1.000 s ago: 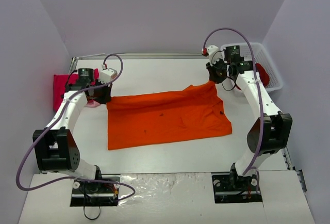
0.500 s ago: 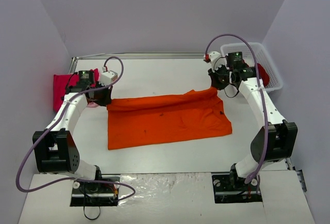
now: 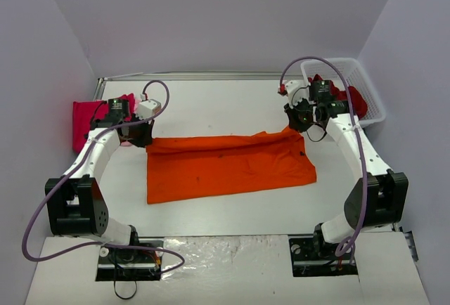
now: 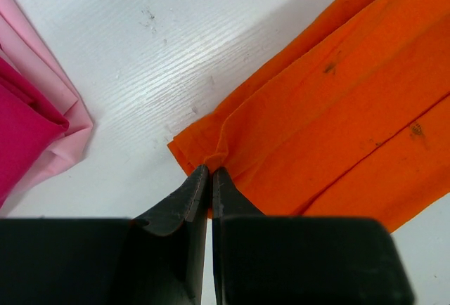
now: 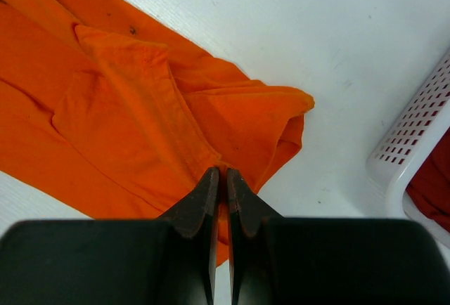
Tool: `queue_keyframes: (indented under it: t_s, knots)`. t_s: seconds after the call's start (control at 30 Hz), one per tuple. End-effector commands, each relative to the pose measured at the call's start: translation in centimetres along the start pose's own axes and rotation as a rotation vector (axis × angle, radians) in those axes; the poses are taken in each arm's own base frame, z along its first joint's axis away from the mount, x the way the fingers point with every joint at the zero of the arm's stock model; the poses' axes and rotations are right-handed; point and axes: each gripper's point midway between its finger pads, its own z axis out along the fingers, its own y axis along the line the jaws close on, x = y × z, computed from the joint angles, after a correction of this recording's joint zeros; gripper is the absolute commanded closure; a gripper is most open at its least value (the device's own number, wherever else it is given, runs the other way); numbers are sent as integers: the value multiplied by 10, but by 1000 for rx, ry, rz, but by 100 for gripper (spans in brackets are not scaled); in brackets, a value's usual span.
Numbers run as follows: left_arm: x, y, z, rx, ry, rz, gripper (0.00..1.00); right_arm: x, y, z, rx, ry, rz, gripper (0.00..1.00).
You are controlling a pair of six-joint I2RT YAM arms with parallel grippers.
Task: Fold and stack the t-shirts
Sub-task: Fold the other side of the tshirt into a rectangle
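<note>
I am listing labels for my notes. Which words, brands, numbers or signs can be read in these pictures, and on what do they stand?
There are none to read.
The orange shirt shows only small dark specks, no print.
The pink shirts and the basket bear no mark either.

Black left gripper, at 10 o'clock, and black right gripper, at 2 o'clock: jaws pinched on bright orange cloth t-shirt.

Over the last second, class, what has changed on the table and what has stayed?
The right end effector came down and nearer, the left end effector a little too, drawing the orange t-shirt's raised far edge lower and flatter. Both stay shut on its far corners; the pink t-shirts and the basket have not moved.
</note>
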Motion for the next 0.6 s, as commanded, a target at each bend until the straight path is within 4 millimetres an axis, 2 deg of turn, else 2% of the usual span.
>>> queue_keyframes:
  t_s: [0.0,0.33,0.57]
  knots:
    - [-12,0,-11,-7,-57,39,98,4,7,-12,-9,-10,-12,100]
    - [2,-11,-6,40,-34,67,97,40,29,2,-85,53,24,100]
    - [11,-22,-3,89,-38,91,98,59,37,9,-107,95,39,100]
